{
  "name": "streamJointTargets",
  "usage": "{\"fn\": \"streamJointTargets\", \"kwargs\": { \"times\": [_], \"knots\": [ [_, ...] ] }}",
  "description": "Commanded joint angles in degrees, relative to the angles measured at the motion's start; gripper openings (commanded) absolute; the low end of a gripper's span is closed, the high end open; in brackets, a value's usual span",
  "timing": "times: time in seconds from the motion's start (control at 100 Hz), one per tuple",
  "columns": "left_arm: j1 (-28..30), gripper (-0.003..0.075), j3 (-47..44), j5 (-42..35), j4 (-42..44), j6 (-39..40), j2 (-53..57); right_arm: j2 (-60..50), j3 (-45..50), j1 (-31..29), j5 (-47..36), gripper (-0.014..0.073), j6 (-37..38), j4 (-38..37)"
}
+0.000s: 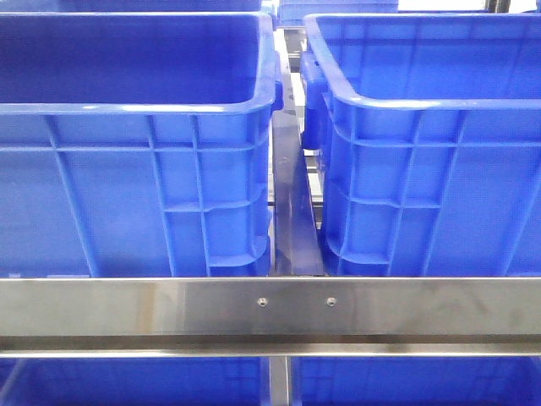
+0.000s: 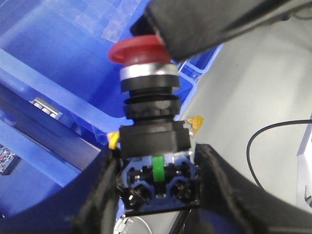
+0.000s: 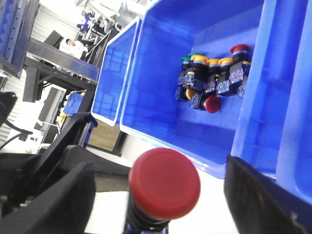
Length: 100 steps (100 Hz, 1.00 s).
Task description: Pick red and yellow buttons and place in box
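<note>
Two large bright blue plastic crates with ribbed outer walls and thick rolled rims fill the front view, the left crate [image 1: 135,144] and the right crate [image 1: 431,144] standing side by side with a narrow gap between them, where a dark glossy divider strip [image 1: 296,211] runs away from the camera. A brushed stainless steel rail [image 1: 270,309] with two small screw heads crosses in front of both crates, and more blue plastic shows beneath it. No arm appears in the front view. In the left wrist view, the left gripper [image 2: 158,190] has its black fingers [image 2: 102,195] pressed against the blue and black contact block at the base of a red mushroom-head push button [image 2: 148,87], pinching it; the button's long axis runs from the fingers outward, through a black threaded collar and a silver ring to the smooth red cap, which touches a dark object above it. Blue crate wall and pale grey floor with a black cable [image 2: 273,146] lie behind. In the right wrist view, the right gripper [image 3: 161,195] has its black fingers [image 3: 53,195] spread wide on either side of a round red cap [image 3: 165,183] that faces the camera, touching neither finger. Beyond it, an open blue crate [image 3: 161,97] holds a cluster of red and yellow buttons [image 3: 214,80] lying against its floor, some green-topped. A cluttered workshop shows behind.
</note>
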<state>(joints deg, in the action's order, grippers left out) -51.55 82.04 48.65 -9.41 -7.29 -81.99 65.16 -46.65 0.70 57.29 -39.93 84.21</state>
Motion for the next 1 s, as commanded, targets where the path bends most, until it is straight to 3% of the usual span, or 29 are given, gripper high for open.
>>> {"fn": "streamJointTargets", "kwargs": {
  "times": [0.0,0.53,0.72,0.84,0.99],
  "knots": [
    [-0.3,-0.0019,1.8,-3.1,-0.8,0.0,2.1,-0.2,-2.0,0.1,2.5,0.057,-1.1,4.5],
    [-0.3,-0.0019,1.8,-3.1,-0.9,0.0,2.1,1.7,-2.0,0.2,4.7,0.057,-1.7,6.5],
    [-0.3,-0.0019,1.8,-3.1,-0.9,0.0,2.1,4.2,-2.1,2.8,6.0,0.0568,-3.0,8.2],
    [-0.3,-0.0019,1.8,-3.1,-0.9,0.0,2.1,4.3,-2.1,3.1,5.8,0.0475,-3.3,8.5],
    [-0.3,-0.0019,1.8,-3.1,-0.9,0.0,2.1,4.4,-2.1,3.1,5.9,0.0231,-3.3,8.5]
  ]
}}
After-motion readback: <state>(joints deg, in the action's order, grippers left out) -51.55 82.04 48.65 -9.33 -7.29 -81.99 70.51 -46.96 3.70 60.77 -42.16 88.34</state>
